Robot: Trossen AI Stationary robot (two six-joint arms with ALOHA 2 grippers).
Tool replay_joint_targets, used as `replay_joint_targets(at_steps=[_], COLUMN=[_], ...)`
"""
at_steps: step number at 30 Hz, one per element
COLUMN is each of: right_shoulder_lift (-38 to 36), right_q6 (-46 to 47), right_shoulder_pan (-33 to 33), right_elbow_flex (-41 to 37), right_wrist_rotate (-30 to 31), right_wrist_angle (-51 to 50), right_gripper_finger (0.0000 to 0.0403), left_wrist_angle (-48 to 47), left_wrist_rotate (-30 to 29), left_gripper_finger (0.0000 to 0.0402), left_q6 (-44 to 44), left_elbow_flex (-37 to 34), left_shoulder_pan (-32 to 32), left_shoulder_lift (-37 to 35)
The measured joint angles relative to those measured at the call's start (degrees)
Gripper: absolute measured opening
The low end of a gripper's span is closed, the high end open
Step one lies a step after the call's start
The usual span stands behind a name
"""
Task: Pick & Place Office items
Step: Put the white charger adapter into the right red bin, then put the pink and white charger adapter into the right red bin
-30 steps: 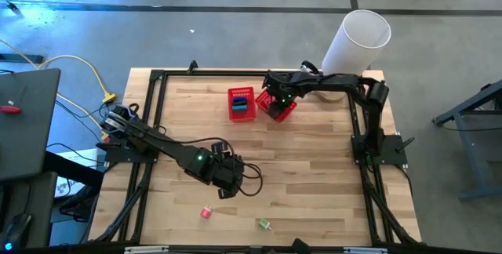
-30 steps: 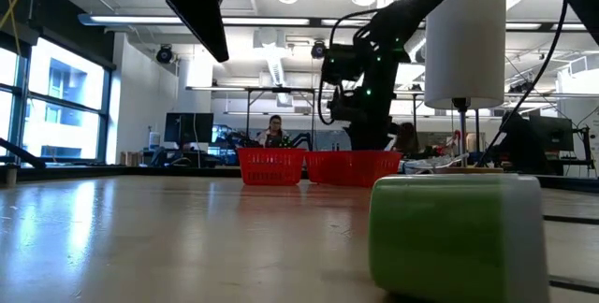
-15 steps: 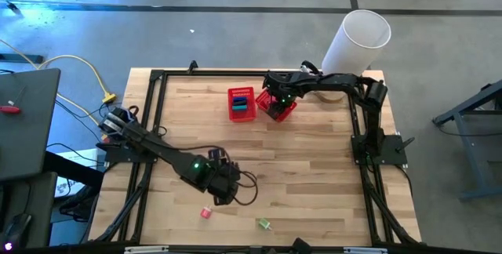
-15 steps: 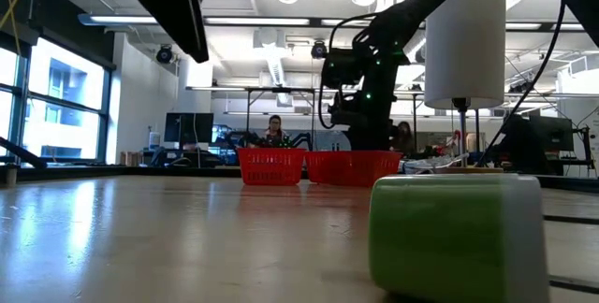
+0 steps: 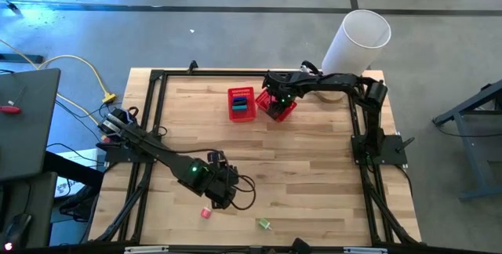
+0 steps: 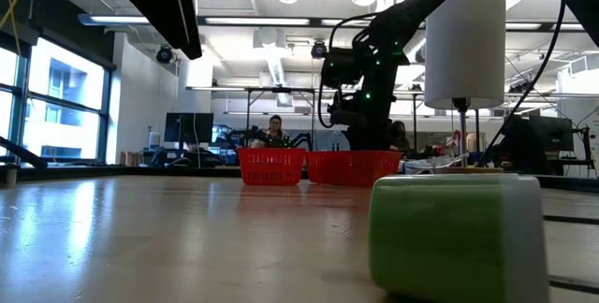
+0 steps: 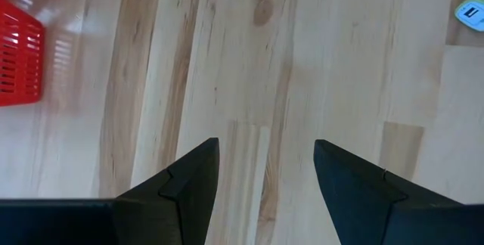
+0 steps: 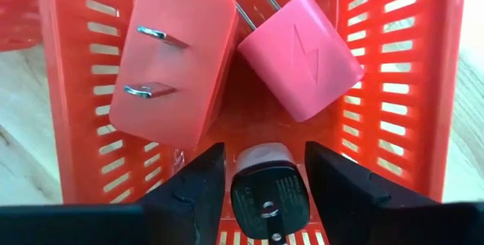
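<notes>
Right end effector (image 8: 261, 177) has spread its fingers over the right basket (image 8: 423, 86), dropping a dark charger (image 8: 262, 184) beside two pink plugs (image 8: 170, 56). My left end effector (image 5: 222, 194), empty and spread, has swung toward the pink item (image 5: 205, 212) on the worktop (image 5: 314, 175).

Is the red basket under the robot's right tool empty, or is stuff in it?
Not empty. The red basket holds a red plug block, a pink charger and a black-faced plug sitting between the right tool's fingers.

Grey concrete floor (image 5: 235, 42), ceiling striplights (image 6: 262, 20)
</notes>
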Motion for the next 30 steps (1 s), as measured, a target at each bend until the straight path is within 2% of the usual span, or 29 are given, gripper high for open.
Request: replay_joint_targets(at_steps=[13, 18, 23, 25, 30], right_shoulder_lift=[-0.02, -0.05, -0.07, -0.07, -0.48], right_q6=[-2.94, -3.00, -5.84, -5.70, -4.15], right_shoulder_pan=[0.02, 0.00, 0.00, 0.02, -0.02], right_elbow_flex=[-0.02, -0.02, -0.02, -0.02, -0.02], right_wrist_rotate=[-0.02, -3.89, -7.51, -6.08, 1.78], right_wrist_angle=[0.24, 0.20, -0.02, -0.01, -0.41], right_gripper_finger=[0.0177, 0.0205, 0.0254, 0.0272, 0.0296], left_wrist_angle=[-0.01, -0.01, 0.00, 0.00, 0.00], left_wrist_rotate=[-0.02, -0.02, -0.02, -0.02, -0.02], left_gripper_finger=[0.0207, 0.0207, 0.0207, 0.0207, 0.0207], left_q6=[0.02, 0.04, 0.02, 0.02, 0.04], left_elbow_flex=[0.00, 0.00, 0.00, 0.00, 0.00], left_shoulder_pan=[0.02, 0.02, 0.02, 0.02, 0.02], left_shoulder_lift=[0.00, 0.00, 0.00, 0.00, 0.00])
